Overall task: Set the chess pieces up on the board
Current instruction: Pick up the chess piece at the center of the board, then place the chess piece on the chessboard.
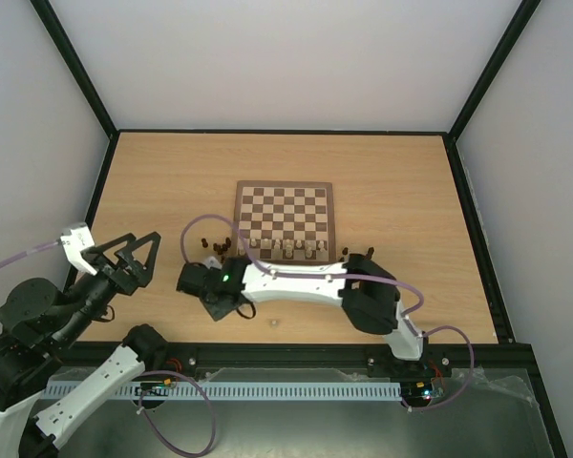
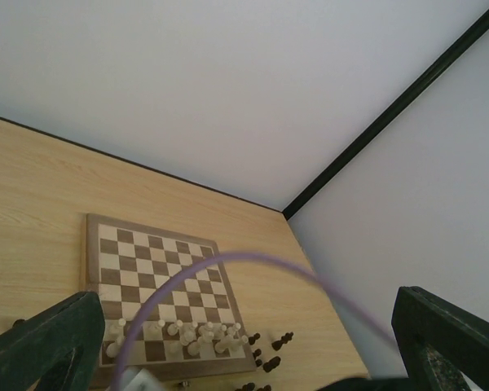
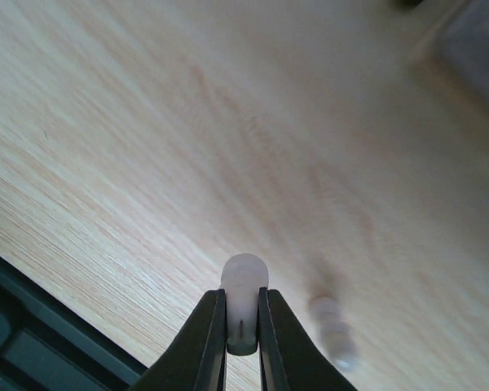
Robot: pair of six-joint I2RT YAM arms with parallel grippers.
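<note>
The board [image 1: 285,212] lies mid-table, with a row of pale chess pieces [image 1: 288,248] along its near edge. Dark pieces stand on the table left of the board [image 1: 215,244] and at its right corner [image 1: 350,253]. My right gripper [image 1: 215,298] reaches left, low over the table in front of the board. In the right wrist view it [image 3: 243,326] is shut on a pale piece [image 3: 244,281], and another blurred pale piece [image 3: 332,330] lies beside it. My left gripper [image 1: 134,258] is held open at the left, off the board. In the left wrist view, the board [image 2: 159,277] and the pale pieces [image 2: 187,334] are in sight.
A purple cable [image 2: 228,265] arcs across the left wrist view. Black frame rails edge the table at the left [image 1: 95,200] and right [image 1: 477,229]. A small pale spot [image 1: 274,322] sits on the table near the front edge.
</note>
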